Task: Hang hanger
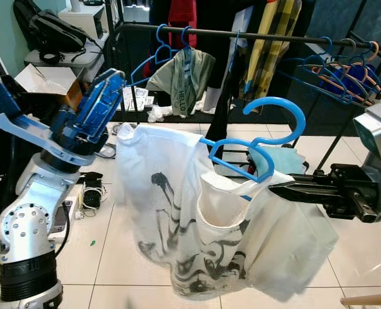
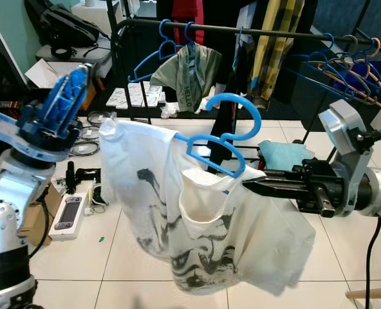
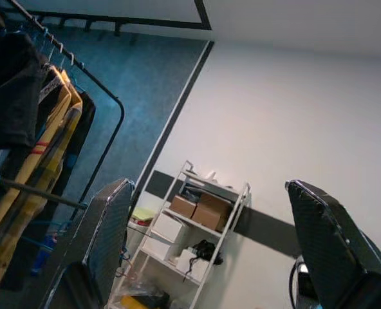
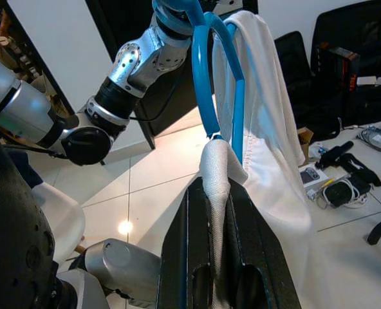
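On the left, the left gripper [image 1: 103, 96] is raised beside the near-left shoulder of the white shirt [image 1: 177, 212], its blue-shelled body tilted up and away. In the left wrist view its two black fingers [image 3: 103, 238] stand wide apart with nothing between them, pointing toward a far wall, a white shelf rack [image 3: 190, 238] and a row of hung clothes.

On the tiled floor [image 1: 100, 257] below that arm lie cables and a small white handheld device [image 2: 68, 215].

In the middle, the blue hanger [image 1: 255, 145] is held in the air in front of the clothes rail, well short of it, tilted so that its hook curves up toward the right. The white shirt, printed with a dark marbled pattern, is draped over it and sags low, its left shoulder spread out toward the left gripper.

Behind, the black clothes rail [image 1: 268, 37] runs across the far side. It carries an olive-green shirt [image 1: 184, 77] on a blue hanger, a yellow checked garment [image 1: 271, 45] further right, and a cluster of empty blue and orange hangers [image 1: 345, 74] at the far right.

On the right, the right gripper [image 1: 287, 187] reaches in level from the right edge. Its jaws are closed narrowly on a bunched fold of the white shirt right at the blue hanger's right end, just below the hook; the right wrist view shows the cloth pinched between the fingers [image 4: 184, 257] with the hanger's blue loop rising directly above them.
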### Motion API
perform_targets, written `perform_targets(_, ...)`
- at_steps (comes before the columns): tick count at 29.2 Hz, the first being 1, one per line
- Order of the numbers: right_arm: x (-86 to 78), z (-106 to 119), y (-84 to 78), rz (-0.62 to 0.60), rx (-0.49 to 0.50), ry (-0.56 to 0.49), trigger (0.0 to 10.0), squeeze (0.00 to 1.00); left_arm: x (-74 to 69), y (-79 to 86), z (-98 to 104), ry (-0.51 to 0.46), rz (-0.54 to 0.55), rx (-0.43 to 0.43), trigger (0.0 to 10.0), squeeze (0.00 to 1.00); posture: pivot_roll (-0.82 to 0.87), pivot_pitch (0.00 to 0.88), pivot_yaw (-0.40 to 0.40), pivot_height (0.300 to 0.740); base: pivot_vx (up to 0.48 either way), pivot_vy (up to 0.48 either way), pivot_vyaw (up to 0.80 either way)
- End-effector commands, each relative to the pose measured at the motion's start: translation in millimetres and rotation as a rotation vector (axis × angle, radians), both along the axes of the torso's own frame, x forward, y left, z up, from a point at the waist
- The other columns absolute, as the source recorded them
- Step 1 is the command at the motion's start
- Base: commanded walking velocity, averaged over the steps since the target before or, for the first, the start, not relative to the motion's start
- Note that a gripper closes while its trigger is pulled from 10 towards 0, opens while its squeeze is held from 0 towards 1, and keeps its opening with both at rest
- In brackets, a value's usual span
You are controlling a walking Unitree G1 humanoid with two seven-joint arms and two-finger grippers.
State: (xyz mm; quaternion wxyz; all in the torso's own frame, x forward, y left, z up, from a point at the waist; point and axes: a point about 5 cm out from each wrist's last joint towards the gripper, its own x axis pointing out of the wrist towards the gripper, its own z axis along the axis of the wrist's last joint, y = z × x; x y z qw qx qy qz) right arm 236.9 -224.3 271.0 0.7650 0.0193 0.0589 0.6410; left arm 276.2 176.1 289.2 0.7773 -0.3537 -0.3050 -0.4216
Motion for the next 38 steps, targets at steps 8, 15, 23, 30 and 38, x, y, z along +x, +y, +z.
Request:
perform_targets(8, 2.7, -1, -0.2, -0.038, 0.004, -0.026, 0.0, 0.00, 8.4, 0.0, -10, 0.052, 0.077, 0.084, 10.0, 0.00, -0.07, 0.071, -0.021, 0.740, 0.000, 0.000, 0.00)
perform_targets(15, 21.5, -25, -8.1, -0.261, -0.004, -0.009, 0.0, 0.00, 32.4, 25.5, -41, 0.235, 0.417, 0.256, 10.0, 0.00, -0.07, 0.073, -0.019, 0.740, 0.000, 0.000, 0.00)
perform_targets(23, 54.2, -80, -30.0, -0.773, 0.062, 0.084, 0.0, 0.00, 27.8, 83.7, -141, 0.693, 0.881, 0.487, 10.0, 0.00, -0.07, 0.082, -0.019, 0.740, 0.000, 0.000, 0.00)
perform_targets(30, 59.5, -126, -51.1, -1.155, 0.073, 0.168, 10.0, 0.00, -13.8, 75.1, -218, 0.930, 0.848, 0.582, 10.0, 0.00, -0.07, 0.087, -0.033, 0.740, 0.000, 0.000, 0.00)
perform_targets(38, 59.1, -143, -54.1, -1.299, 0.056, 0.186, 10.0, 0.00, -28.9, 62.8, -238, 0.979, 0.823, 0.574, 10.0, 0.00, -0.07, 0.087, -0.034, 0.740, 0.360, 0.000, -0.07)
